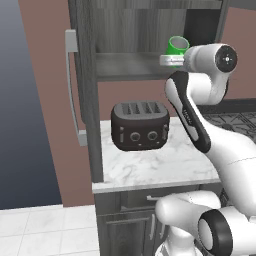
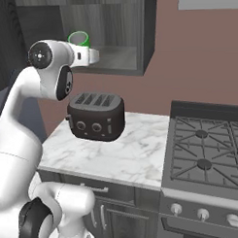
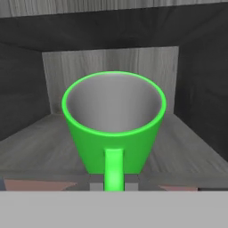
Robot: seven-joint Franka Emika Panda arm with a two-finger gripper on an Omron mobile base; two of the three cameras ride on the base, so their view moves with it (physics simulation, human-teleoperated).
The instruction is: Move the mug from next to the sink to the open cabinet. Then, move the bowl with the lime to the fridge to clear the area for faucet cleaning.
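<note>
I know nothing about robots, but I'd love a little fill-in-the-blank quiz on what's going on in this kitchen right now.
1. The tool is shut on the handle of a bright ____ mug.
2. The mug is at the open cabinet, above a black four-slot ____.
3. The countertop has a white ____ pattern.
4. In the right base view, a ____ with grates stands right of the countertop.

Missing words: green; toaster; marble; stove

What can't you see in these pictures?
- Mug bottom: in the hand view the grey band cuts it off, so touching the shelf or not is unclear.
- Tool fingers: only the tips show beside the mug handle in the hand view, and they are hidden behind the arm in the left base view.
- Cabinet top: cut off in both base views.
</note>
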